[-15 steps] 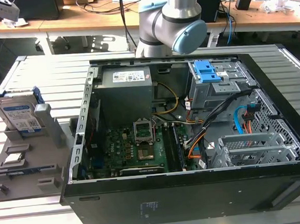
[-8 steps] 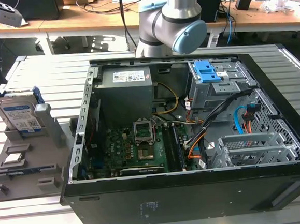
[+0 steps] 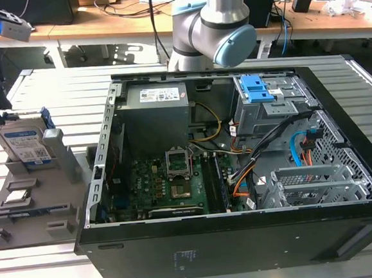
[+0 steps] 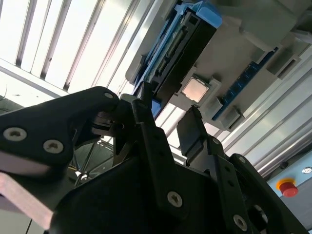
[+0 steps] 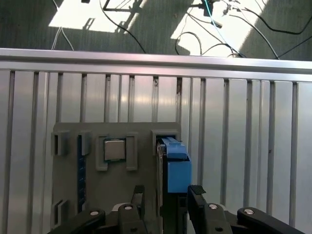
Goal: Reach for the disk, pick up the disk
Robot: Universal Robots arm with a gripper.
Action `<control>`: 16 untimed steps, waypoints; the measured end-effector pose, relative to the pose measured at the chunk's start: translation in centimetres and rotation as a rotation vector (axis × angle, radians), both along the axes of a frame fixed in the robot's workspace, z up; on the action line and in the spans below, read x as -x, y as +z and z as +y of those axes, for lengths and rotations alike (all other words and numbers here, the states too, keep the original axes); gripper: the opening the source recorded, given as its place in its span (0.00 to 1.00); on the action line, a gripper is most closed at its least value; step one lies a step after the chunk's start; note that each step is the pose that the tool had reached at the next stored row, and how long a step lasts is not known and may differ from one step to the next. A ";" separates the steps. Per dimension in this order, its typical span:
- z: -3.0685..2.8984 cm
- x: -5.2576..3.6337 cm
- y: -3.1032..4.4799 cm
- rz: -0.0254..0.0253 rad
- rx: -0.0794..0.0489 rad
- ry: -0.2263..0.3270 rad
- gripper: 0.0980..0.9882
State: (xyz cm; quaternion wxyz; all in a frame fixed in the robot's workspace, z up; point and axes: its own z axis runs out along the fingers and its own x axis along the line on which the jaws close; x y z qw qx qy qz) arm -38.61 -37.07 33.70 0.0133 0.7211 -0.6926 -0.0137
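At the exterior view's far left, the disk (image 3: pixel 25 144) stood on edge in a slot of the grey holder (image 3: pixel 34 212), which lay just beside the open computer case (image 3: pixel 246 250). In the first wrist view the gripper (image 5: pixel 167 191) was spread open. Its black fingers (image 5: pixel 139 194) flanked the disk's blue-bracketed edge without visibly clamping it. A small square chip (image 5: pixel 114 149) sat in the holder near the disk.
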 end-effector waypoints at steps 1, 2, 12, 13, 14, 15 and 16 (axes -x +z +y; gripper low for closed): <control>0.00 0.00 -0.20 0.0000 0.000 0.000 0.43; 0.00 0.00 -0.34 0.0000 0.000 0.000 0.43; 0.96 0.06 -0.06 0.0000 0.009 0.004 0.43; 1.03 0.10 -0.11 -0.0002 0.009 0.004 0.43; 1.14 0.18 -0.36 0.0000 0.009 0.004 0.43; 1.15 0.28 -0.63 -0.0001 0.009 0.004 0.43; 1.14 0.36 -0.94 -0.0001 0.009 0.004 0.43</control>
